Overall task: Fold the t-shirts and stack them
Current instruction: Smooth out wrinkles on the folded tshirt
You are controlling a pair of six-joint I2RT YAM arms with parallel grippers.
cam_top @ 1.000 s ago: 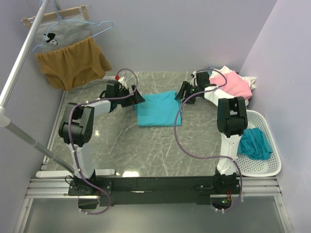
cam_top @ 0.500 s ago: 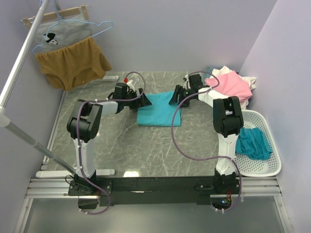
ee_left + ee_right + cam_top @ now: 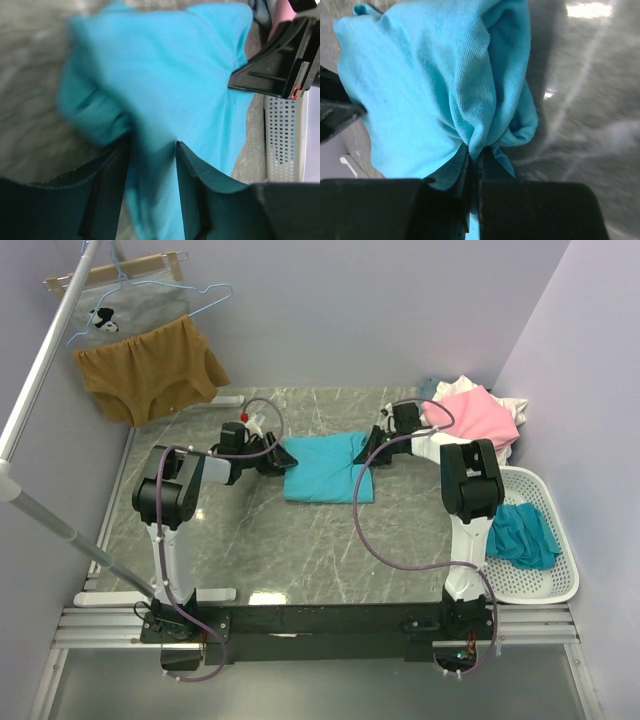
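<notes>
A folded turquoise t-shirt (image 3: 322, 468) lies on the marble table between my two arms. My right gripper (image 3: 368, 449) is at its right edge, near the middle, shut on a bunched fold of the cloth (image 3: 420, 90); the pinch (image 3: 474, 155) shows plainly in the right wrist view. At the shirt's far left edge is my left gripper (image 3: 278, 452). Its jaws (image 3: 152, 145) stand apart, with the turquoise cloth (image 3: 165, 75) running between them; that view is blurred. A pink t-shirt (image 3: 478, 412) lies on a pile at the back right. A teal t-shirt (image 3: 525, 535) lies crumpled in the basket.
A white perforated basket (image 3: 550, 588) stands at the right edge of the table. A mustard-brown garment (image 3: 150, 370) and a grey printed one (image 3: 125, 315) hang on hangers at the back left. A metal pole (image 3: 40, 370) slants across the left side.
My right gripper has shut on the shirt's right edge, near the middle. The left gripper's jaws have narrowed around the left edge, after it pushed in and drew back slightly left.
</notes>
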